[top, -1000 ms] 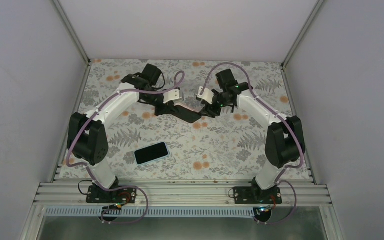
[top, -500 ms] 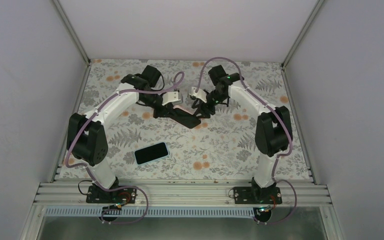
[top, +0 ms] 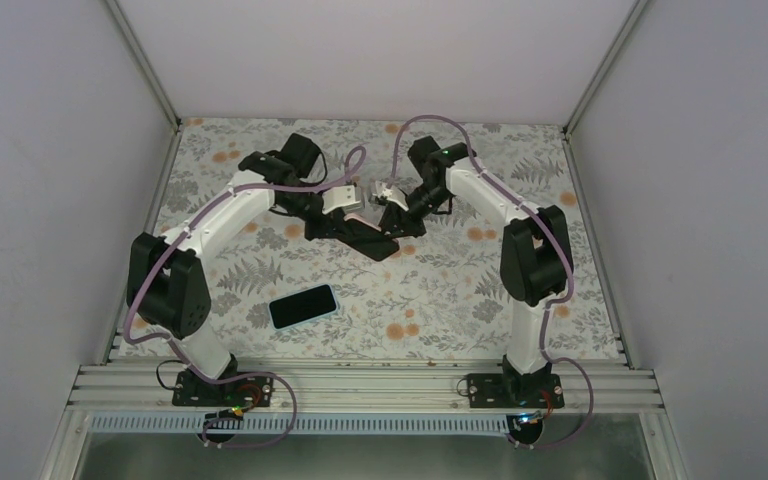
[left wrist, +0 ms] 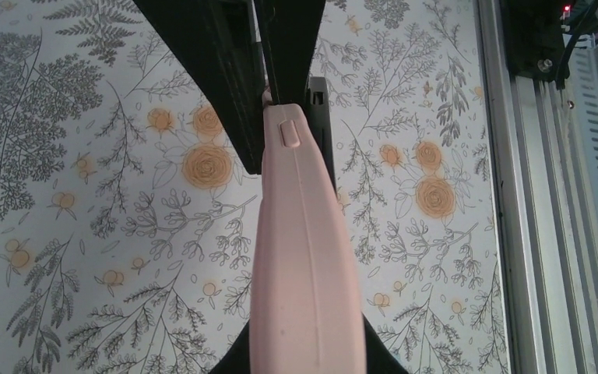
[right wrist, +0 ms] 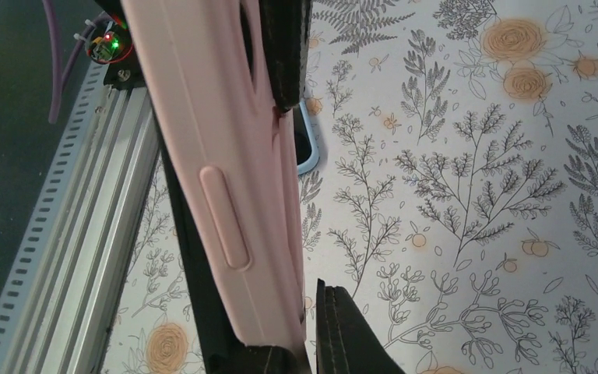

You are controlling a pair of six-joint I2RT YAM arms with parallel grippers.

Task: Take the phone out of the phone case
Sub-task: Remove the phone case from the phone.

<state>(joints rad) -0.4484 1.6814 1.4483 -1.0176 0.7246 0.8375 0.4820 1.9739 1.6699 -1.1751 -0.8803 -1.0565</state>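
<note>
left fingers (left wrist: 218, 78) and right fingers (right wrist: 284, 47) pinch pink case (left wrist: 304, 257) over floral table (top: 440, 290); white walls (top: 50, 150).

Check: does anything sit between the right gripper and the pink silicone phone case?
Nothing visible does. The left gripper clamps one end of the pink silicone phone case, and the case lies between the fingers of the right gripper.

Matt, smooth pink phone case (left wrist: 304, 257); glossy black phone (top: 303, 306).
</note>
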